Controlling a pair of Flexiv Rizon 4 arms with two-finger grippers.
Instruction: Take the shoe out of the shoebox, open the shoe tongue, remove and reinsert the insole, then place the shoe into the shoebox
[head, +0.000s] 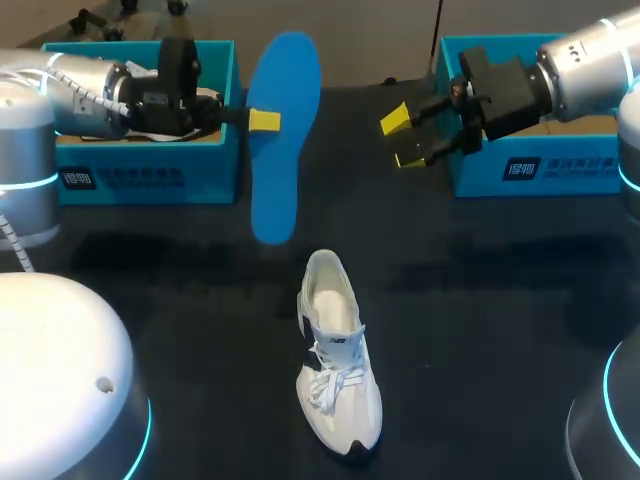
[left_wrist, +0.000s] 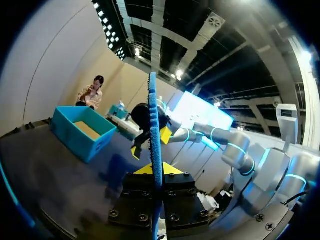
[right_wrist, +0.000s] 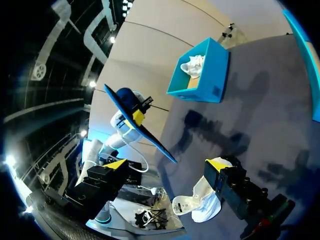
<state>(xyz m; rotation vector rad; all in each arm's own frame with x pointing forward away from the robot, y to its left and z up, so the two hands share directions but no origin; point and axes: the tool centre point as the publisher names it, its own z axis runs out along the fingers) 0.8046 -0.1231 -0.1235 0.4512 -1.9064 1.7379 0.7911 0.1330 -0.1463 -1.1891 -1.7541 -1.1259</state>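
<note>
Dark counter is carrying the white shoe near the middle of its front edge, while the left gripper is holding the blue insole aloft with jaws clamped on it and the right gripper is hovering, jaws apart, by the back-right shoebox.

The dark table is stretching wide and matte, and another white shoe is sitting inside the blue box at its far left corner.
</note>
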